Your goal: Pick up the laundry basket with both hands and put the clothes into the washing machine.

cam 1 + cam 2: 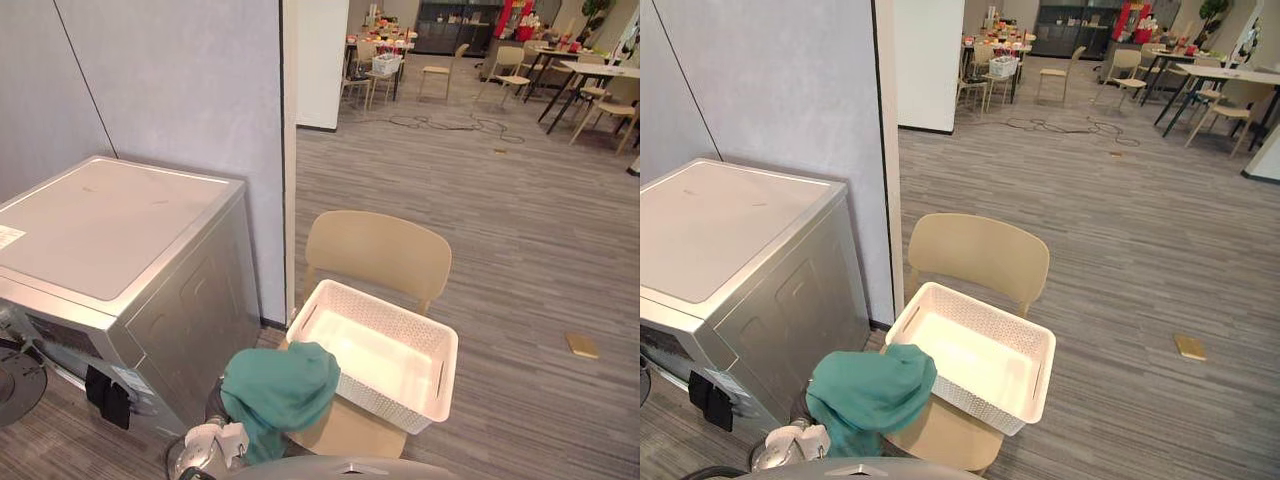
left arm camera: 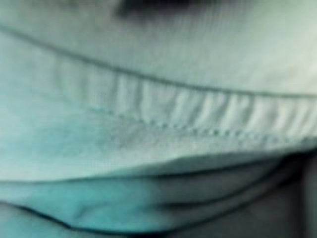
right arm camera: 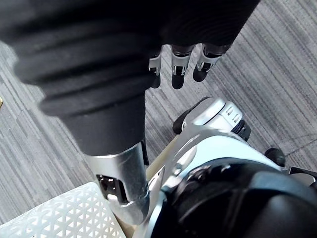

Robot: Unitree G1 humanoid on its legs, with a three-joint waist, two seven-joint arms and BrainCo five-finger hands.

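- Where a beige chair (image 1: 375,250) stands just right of the partition's edge, the white laundry basket (image 1: 390,398) sits on its seat, turned askew.
- Basket: lattice walls, a slot handle in each short end. One corner of it also shows in the right wrist view.
- Teal garment (image 1: 280,385): bunched in a mound outside the basket, overlapping the rim at the near left corner. It hangs between the basket and the washing machine.
- Left hand: at the teal garment. Its wrist view looks straight onto a stitched hem (image 2: 158,114) of that cloth. Cannot tell whether the hand is spread or closed.
- Right hand (image 3: 178,64): well above the grey plank floor (image 1: 520,230), near the basket's corner. Fingers fairly straight, hanging loose side by side, nothing in them.
- Washing machine (image 1: 110,230): silver-grey, left of the chair, backed against a grey partition wall (image 1: 180,80).
- Something dark (image 1: 105,395) hangs low on the machine's front. It looks like a cloth.
- Small flat tan object (image 1: 582,345) lies on the floor right of the chair, well apart.
- Far back: tables and chairs (image 1: 590,85).
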